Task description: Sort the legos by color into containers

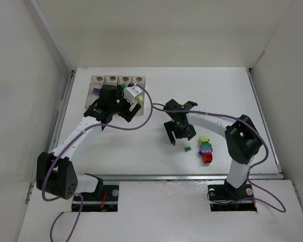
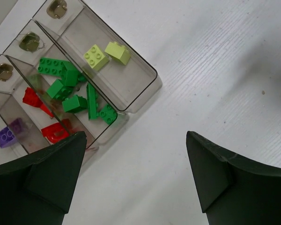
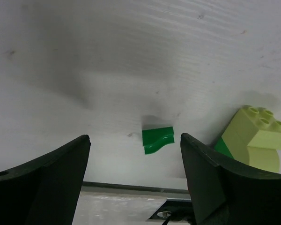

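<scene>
The green lego (image 3: 158,139) lay loose on the table (image 3: 131,47) between the wide, empty jaws of the right gripper (image 3: 135,138). Light, rigid and slick, it looked best pinched across its flat sides. The left gripper (image 2: 136,136) hung wide and empty beside the containers (image 2: 152,70).

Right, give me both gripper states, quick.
Left gripper: open, empty.
Right gripper: open, holding nothing; a green lego sits ungripped between its jaws.
</scene>
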Motion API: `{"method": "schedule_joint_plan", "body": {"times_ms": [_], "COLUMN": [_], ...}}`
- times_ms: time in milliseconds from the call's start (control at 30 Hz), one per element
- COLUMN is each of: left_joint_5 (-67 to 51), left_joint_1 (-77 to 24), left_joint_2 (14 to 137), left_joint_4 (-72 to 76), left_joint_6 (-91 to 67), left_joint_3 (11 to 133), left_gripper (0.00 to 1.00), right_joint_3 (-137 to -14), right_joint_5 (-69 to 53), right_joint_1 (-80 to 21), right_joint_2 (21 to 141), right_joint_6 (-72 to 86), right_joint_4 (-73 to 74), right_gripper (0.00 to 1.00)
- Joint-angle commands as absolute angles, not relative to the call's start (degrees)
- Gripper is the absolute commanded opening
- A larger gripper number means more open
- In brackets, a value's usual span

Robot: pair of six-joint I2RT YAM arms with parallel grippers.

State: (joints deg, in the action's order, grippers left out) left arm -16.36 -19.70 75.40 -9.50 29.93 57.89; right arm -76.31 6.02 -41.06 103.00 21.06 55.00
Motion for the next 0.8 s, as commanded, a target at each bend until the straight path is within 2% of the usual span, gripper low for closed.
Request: {"method": "schedule_joint_plan", "body": {"times_ms": [0, 67, 200, 367, 500, 600, 733, 767], "left_joint_5": [-16.26, -16.87, -18.02, -18.63, -19.16, -19.16, -19.16, -19.16], "left_joint_1": [-19.51, -19.51, -19.51, -19.51, -19.51, -19.51, -19.51, -19.51], "left_joint_2": [70.59, 69.88, 69.35, 68.82, 68.82, 68.82, 68.82, 68.82], "left_joint_4": [-8.26, -8.78, -9.32, -9.32, -9.32, -9.84, -9.84, -9.84], "left_joint_6": [27.77, 27.25, 26.72, 26.72, 26.72, 26.72, 26.72, 26.72], "left_joint_3": [57.39, 56.78, 56.25, 56.25, 56.25, 56.78, 57.30, 57.30], "left_gripper": [0.85, 0.85, 0.85, 0.84, 0.84, 0.84, 0.84, 0.84], "right_joint_3": [-75.24, -74.45, -73.74, -69.79, -65.93, -64.60, -64.07, -63.55], "right_joint_5": [7.66, 7.65, 6.07, 0.01, -1.05, -1.05, -1.05, -1.58], "right_joint_1": [-38.32, -37.79, -37.79, -37.79, -37.10, -36.56, -36.04, -36.04], "right_joint_2": [105.64, 103.46, 100.72, 102.04, 101.26, 100.55, 101.25, 101.25], "right_joint_6": [24.51, 28.11, 29.00, 25.67, 26.36, 26.37, 25.67, 25.06], "right_joint_4": [57.92, 56.69, 54.76, 52.31, 49.58, 48.17, 46.50, 45.97], "right_gripper": [0.83, 0.84, 0.97, 0.98, 0.89, 0.87, 0.71, 0.71]}}
